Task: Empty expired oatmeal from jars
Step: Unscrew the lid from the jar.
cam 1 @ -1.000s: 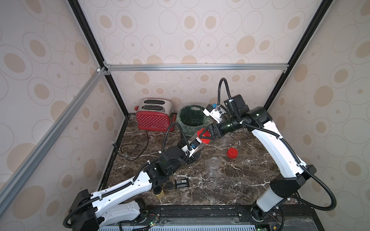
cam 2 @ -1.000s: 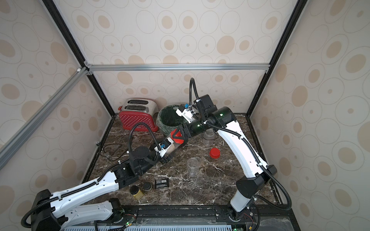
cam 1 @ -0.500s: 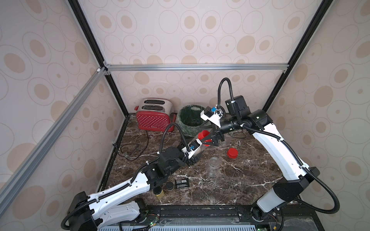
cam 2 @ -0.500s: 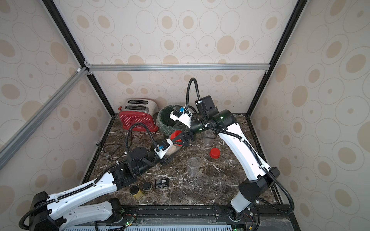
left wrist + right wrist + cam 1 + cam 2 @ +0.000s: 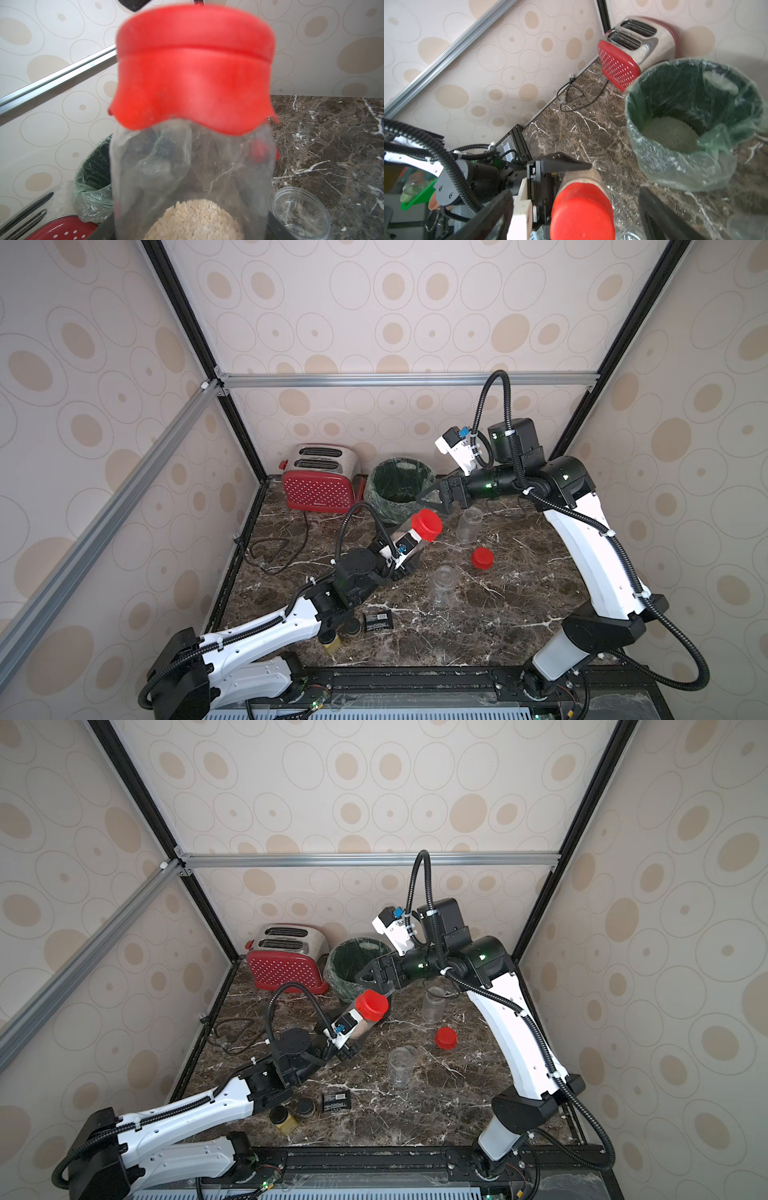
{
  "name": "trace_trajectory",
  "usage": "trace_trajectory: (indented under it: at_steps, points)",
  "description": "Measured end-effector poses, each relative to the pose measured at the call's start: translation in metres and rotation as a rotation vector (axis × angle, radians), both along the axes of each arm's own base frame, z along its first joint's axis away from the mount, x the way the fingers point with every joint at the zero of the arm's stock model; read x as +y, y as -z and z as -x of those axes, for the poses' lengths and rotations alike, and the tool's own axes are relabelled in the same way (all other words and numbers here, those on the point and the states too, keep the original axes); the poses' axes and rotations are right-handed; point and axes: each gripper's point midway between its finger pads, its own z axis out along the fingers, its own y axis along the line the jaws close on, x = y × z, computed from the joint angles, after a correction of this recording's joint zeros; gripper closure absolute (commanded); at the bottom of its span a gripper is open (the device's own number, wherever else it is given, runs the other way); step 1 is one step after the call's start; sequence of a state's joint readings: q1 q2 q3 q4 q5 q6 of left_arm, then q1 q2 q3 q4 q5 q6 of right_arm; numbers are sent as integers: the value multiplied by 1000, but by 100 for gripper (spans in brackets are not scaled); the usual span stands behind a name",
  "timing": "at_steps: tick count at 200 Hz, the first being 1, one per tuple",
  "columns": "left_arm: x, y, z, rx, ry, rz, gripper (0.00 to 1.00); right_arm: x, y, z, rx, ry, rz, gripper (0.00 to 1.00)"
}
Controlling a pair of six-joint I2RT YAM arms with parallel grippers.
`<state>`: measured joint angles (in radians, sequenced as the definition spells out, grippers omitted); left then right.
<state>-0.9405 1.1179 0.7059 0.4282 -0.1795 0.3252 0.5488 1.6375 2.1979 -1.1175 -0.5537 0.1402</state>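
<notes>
My left gripper (image 5: 407, 549) is shut on a clear jar (image 5: 191, 166), held tilted above the table. A red lid (image 5: 426, 524) sits on its neck, and pale oatmeal (image 5: 195, 220) lies in its lower end. My right gripper (image 5: 436, 499) is open just beyond that lid, in front of the bin; its dark fingers (image 5: 494, 209) stand wide above the lid (image 5: 581, 212) without touching it. Two lidless clear jars (image 5: 469, 524) (image 5: 441, 591) stand empty on the marble. A loose red lid (image 5: 482, 558) lies between them.
A green-lined bin (image 5: 374, 493) at the back holds a heap of oatmeal (image 5: 670, 133). A red toaster (image 5: 320, 485) stands left of it, its cord (image 5: 270, 551) looping on the table. Two black-lidded spice jars (image 5: 332, 641) and a black packet (image 5: 378, 621) lie near the front edge.
My right gripper, which was shut on the red lid, has opened and risen up off the lid. The lid stays on the jar, which my left gripper keeps holding.
</notes>
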Motion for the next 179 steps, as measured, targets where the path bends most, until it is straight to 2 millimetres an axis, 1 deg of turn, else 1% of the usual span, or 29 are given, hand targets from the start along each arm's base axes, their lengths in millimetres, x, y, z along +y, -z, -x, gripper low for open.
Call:
trace_trajectory:
  at_steps: [26, 49, 90, 118, 132, 151, 179]
  points:
    - [2, -6, -3, -36, -19, 3, 44, -4, 16, 0, 96, 48, 34, 6]
    - [3, -11, -4, -57, -28, 9, 44, -5, 26, 3, 145, 61, 60, 6]
    - [2, -10, -5, -62, -28, 0, 44, 1, 32, 11, 175, 39, 74, 5]
    - [2, -10, -5, -62, -29, -1, 44, 5, 35, 15, 183, 25, 81, 8]
    - [2, -10, -5, -62, -29, 0, 44, 8, 38, 17, 194, 17, 91, 10]
    - [3, -10, -5, -62, -29, -1, 44, 10, 45, 17, 212, 9, 106, 15]
    - [3, -10, -5, -62, -30, -1, 44, 12, 53, 15, 231, 6, 127, 30]
